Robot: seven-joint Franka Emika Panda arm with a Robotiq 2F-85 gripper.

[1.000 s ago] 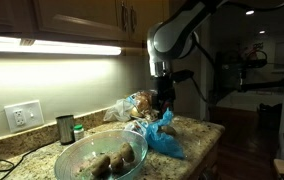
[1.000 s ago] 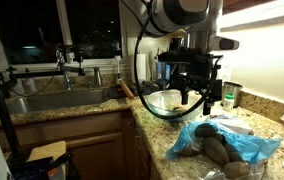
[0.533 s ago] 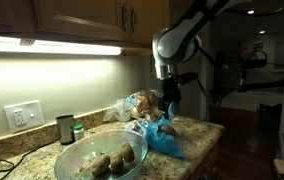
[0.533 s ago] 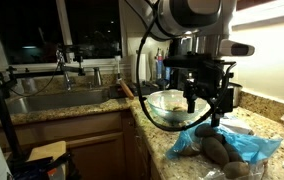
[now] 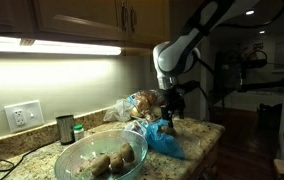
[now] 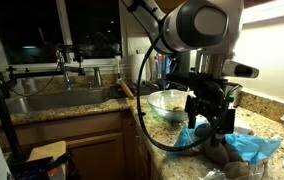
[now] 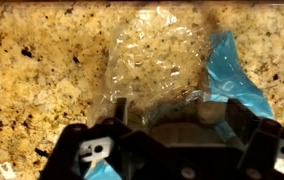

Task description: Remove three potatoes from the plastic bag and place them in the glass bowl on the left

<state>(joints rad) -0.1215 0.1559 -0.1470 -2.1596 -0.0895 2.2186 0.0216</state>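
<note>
The glass bowl (image 5: 74,157) (image 6: 154,99) stands on the granite counter, and brown potatoes (image 5: 102,163) lie in it. Beside it lies the blue and clear plastic bag (image 5: 164,140) (image 6: 244,148) (image 7: 227,65), with more potatoes (image 6: 219,150) inside. My gripper (image 5: 170,117) (image 6: 210,126) (image 7: 177,112) hangs open just above the bag's mouth. In the wrist view its fingers straddle crumpled clear plastic, and one potato (image 7: 208,114) shows close to the right finger. I see nothing gripped.
A bread bag (image 5: 136,103) lies behind the plastic bag. A dark metal cup (image 5: 65,128) and a small white bottle with a green cap (image 5: 78,131) stand by the wall near an outlet (image 5: 22,116). A sink (image 6: 42,100) lies beyond the bowl. The counter edge (image 5: 207,150) runs close to the bag.
The gripper, still open, has moved away from the bowl, over to the plastic bag, and has come down towards it.
</note>
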